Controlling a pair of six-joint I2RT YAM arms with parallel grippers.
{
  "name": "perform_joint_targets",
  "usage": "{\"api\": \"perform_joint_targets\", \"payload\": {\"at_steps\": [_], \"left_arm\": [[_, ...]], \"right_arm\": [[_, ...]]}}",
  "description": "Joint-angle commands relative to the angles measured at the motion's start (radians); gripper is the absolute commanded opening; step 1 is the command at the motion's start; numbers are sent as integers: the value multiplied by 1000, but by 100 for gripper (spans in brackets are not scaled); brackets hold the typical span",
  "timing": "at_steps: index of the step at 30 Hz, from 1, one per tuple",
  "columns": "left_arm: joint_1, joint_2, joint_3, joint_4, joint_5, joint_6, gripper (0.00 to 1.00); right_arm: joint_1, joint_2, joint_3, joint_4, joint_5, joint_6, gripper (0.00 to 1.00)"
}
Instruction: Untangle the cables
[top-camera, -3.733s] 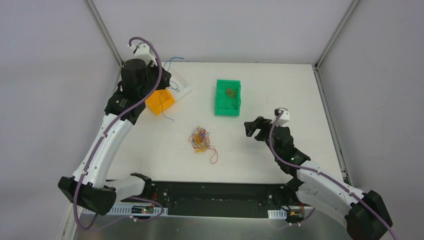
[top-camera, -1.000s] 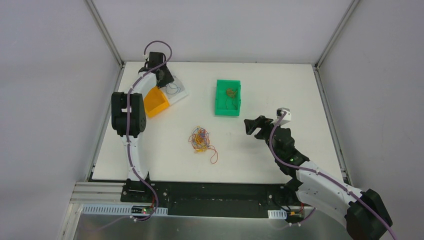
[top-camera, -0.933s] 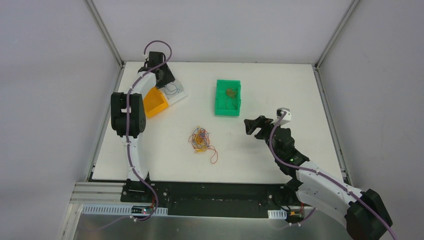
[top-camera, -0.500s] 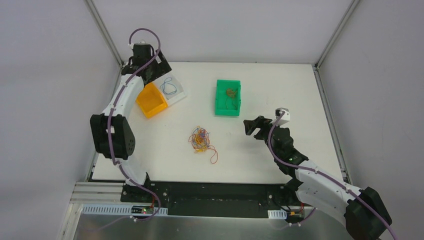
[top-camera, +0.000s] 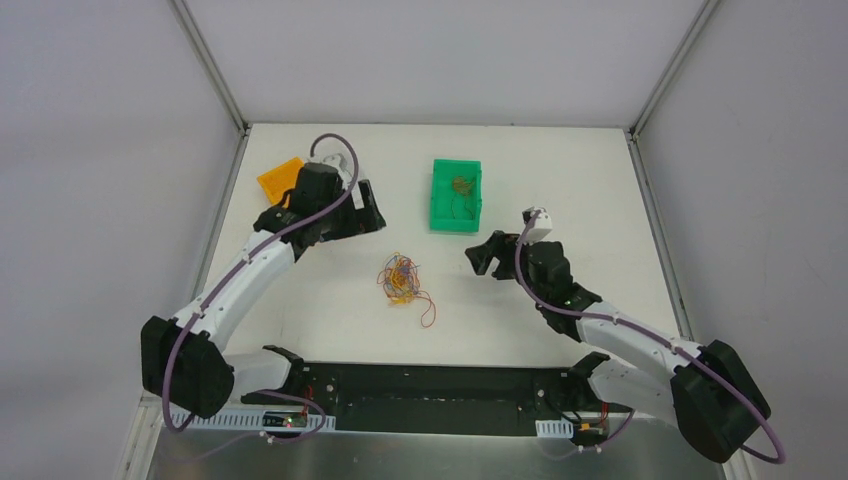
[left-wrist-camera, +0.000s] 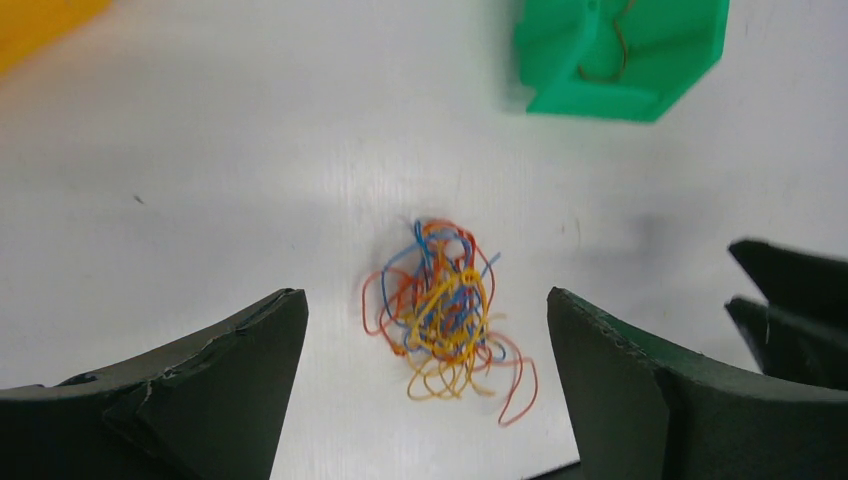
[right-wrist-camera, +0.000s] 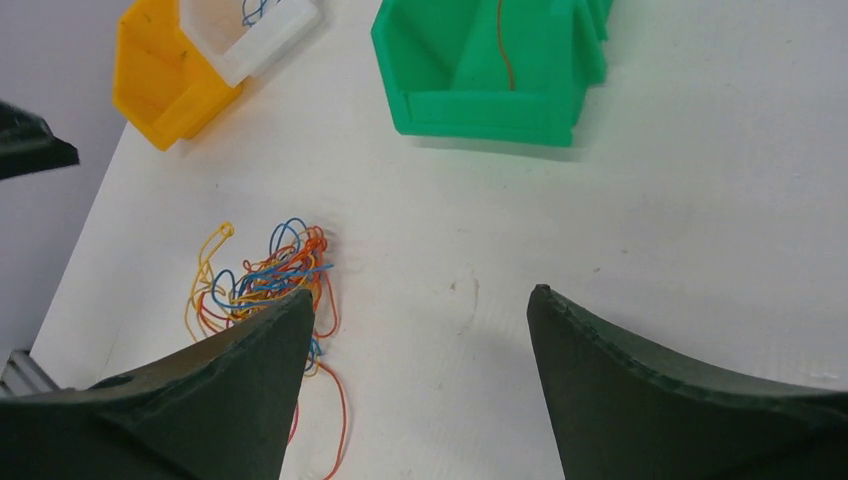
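Partly hidden behind left arm (top-camera: 250, 275): orange plastic bin (top-camera: 278, 178). Knotted thin orange, blue, yellow cables (left-wrist-camera: 445, 305) untouched. Left gripper (left-wrist-camera: 425, 300), right gripper (right-wrist-camera: 420, 293): spread wide, empty.

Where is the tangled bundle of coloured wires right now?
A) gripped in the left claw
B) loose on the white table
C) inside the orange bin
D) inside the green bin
B: the wire bundle lies loose on the white table, while the left claw stands open and apart from it, holding nothing.
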Motion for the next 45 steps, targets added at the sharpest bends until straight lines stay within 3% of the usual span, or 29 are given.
{"api": "perform_joint_targets", "payload": {"at_steps": [1, 7, 13, 27, 41, 45], "left_arm": [[-71, -107, -137, -18, 61, 7, 92], [-155, -167, -280, 35, 113, -9, 90], [-168, -239, -384, 130, 205, 5, 91], [-198, -156, -551, 398, 283, -42, 85], [-235, -55, -543, 449, 296, -35, 76], [-256, 10, -531, 466, 293, -42, 69]], "right_arm": [[9, 49, 69, 34, -156, -12, 82], [31, 53, 69, 34, -216, -16, 80], [47, 31, 25, 30, -222, -1, 80], [120, 113, 23, 14, -241, -3, 77], [178, 229, 99, 5, -257, -25, 76], [189, 249, 111, -17, -246, -25, 76]]}}
